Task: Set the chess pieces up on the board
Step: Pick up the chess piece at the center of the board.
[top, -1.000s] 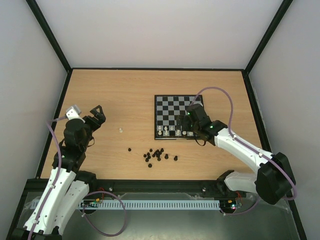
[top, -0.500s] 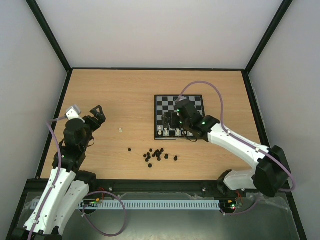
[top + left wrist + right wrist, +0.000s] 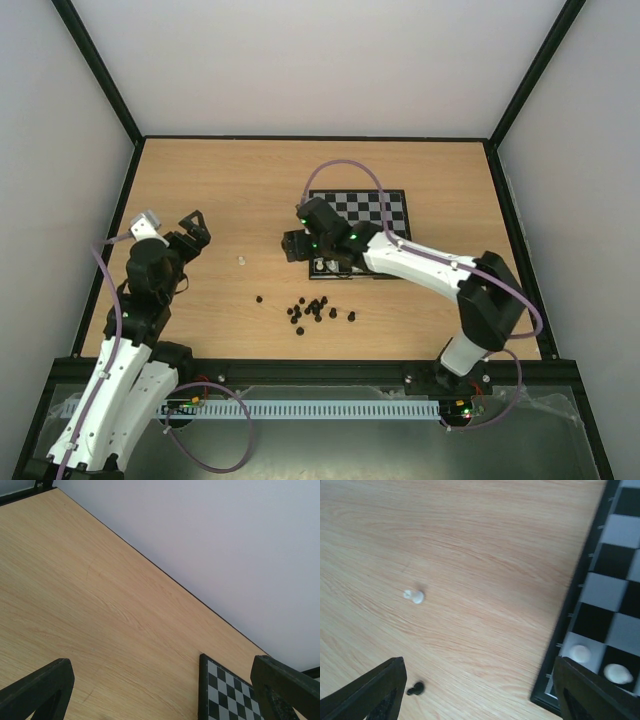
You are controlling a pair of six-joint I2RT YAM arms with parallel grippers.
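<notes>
Tiny cream plastic chess piece (image 3: 413, 596) lies off the checked black-and-grey board (image 3: 615, 580), so the right gripper (image 3: 477, 662), jaws apart and empty, points toward it.

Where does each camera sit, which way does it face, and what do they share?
Top external: above and behind the arms, looking down on table, board, both arms.
Left wrist: on the left hand, aimed low across the table toward a wall; open fingers frame it.
Right wrist: on the right hand, looking down at a lone white piece off the board; open fingers show.
Shared: all three show the board; top and right wrist share that piece.
</notes>
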